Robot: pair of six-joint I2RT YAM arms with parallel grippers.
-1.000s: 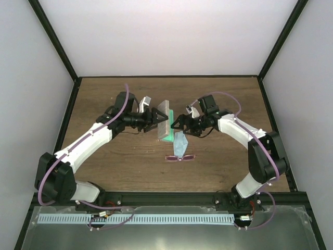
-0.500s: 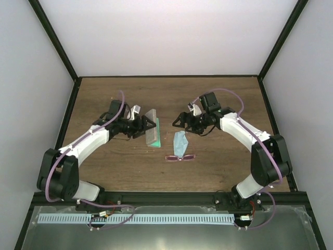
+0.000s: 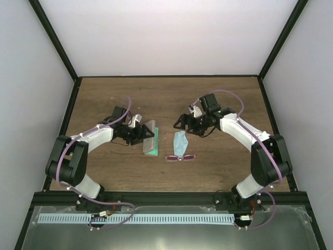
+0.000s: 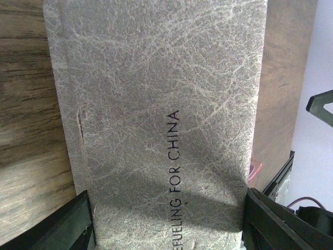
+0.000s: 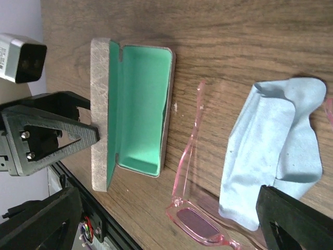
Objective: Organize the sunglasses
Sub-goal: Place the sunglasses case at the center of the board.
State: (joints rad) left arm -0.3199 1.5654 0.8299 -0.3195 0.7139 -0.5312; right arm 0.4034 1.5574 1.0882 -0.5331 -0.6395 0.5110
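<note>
Near the middle of the table (image 3: 223, 91), the sunglasses (image 3: 180, 157) lie unfolded: thin pink frame, purple lenses, temples pointing away from the bases. A blue cloth (image 3: 180, 142) sits between the temples, reaching the front. Just left, apart from both, the case (image 3: 150, 138) is open and shows green lining. The left gripper (image 3: 139, 134), its arm folded low, pinches the grey shell on both sides. The right gripper (image 3: 180, 123) hangs beyond the cloth, jaws spread wide. Bare wood surrounds them, with the table edges well apart.

1 pair of sunglasses (image 3: 180, 157), 1 grey case (image 3: 150, 139), 1 blue cloth (image 3: 180, 142), seemingly 1 piece.
</note>
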